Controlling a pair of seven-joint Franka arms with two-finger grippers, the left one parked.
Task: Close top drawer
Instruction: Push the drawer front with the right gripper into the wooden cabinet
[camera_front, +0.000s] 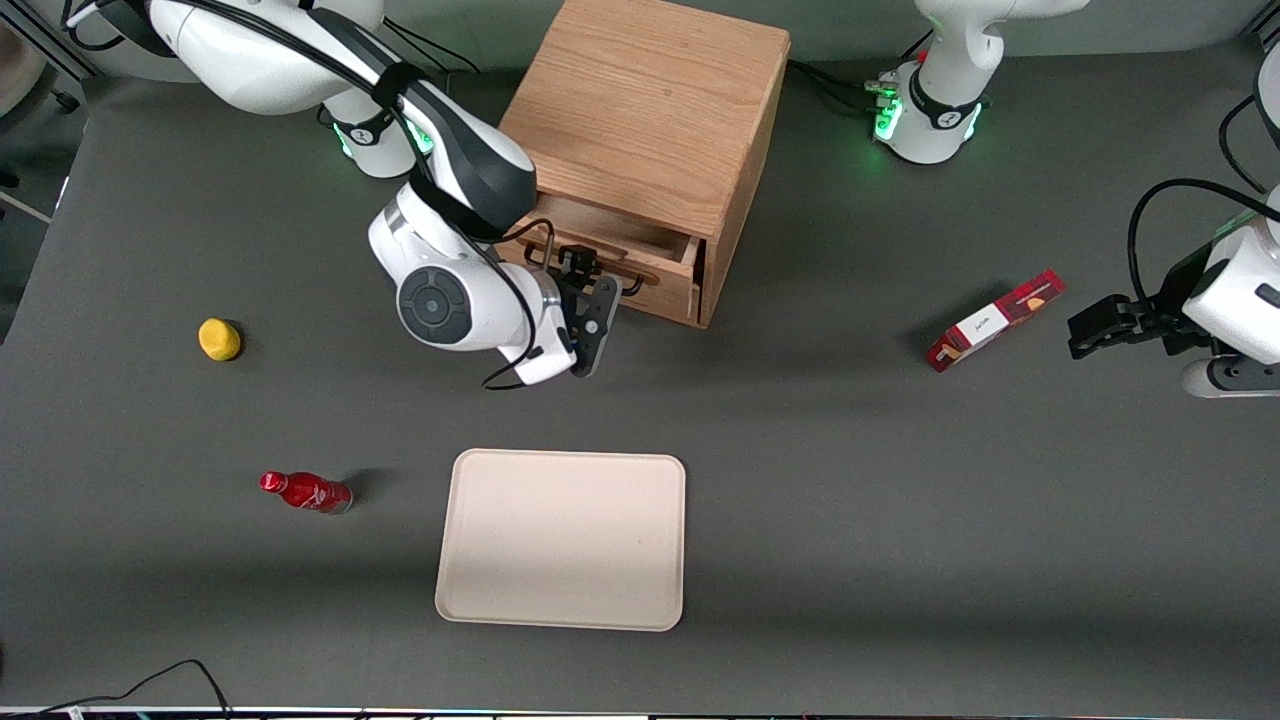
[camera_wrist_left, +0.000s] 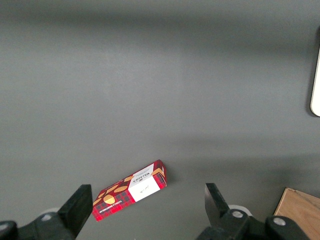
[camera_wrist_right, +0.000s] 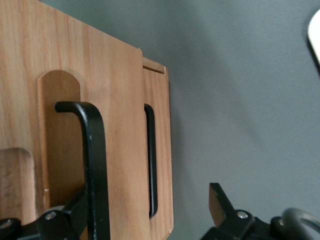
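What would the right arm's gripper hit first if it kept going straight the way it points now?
Most likely the front panel of the top drawer. The gripper, open, sits right at that drawer's black wire handle, pointing at the cabinet. How much gap remains is hard to judge.

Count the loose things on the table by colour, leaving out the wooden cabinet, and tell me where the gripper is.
Yellow: 1, the lemon
Red: 2, the bottle and the snack box
Cream: 1, the tray
Total: 4
The gripper is at the top drawer front.
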